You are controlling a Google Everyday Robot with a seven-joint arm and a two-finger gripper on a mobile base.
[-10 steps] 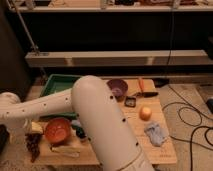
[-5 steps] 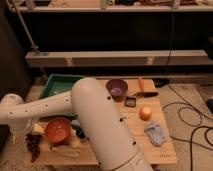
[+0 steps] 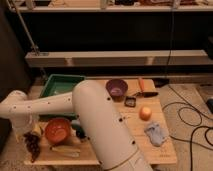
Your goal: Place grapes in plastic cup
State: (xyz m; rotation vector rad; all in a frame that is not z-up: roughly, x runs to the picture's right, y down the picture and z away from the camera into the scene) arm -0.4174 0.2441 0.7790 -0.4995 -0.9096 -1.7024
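Note:
The grapes [image 3: 32, 143], a long dark purple-red bunch, lie at the table's front left corner, left of an orange bowl [image 3: 57, 130]. My gripper [image 3: 23, 129] hangs at the end of the white arm just above and behind the bunch's upper end. My wide white arm sweeps from the bottom centre across to the left. A small bluish shape, seemingly the plastic cup [image 3: 79, 132], peeks out between the orange bowl and my arm, mostly hidden.
A green tray [image 3: 60, 84] sits at the back left, a purple bowl [image 3: 116, 89] at the back centre. An orange fruit [image 3: 145, 113], a blue cloth [image 3: 156, 134] and a small dark dish [image 3: 131, 101] lie to the right. Cables run over the floor on the right.
The arm's end has come slightly down by the grapes at the front left corner. Nothing on the table has moved.

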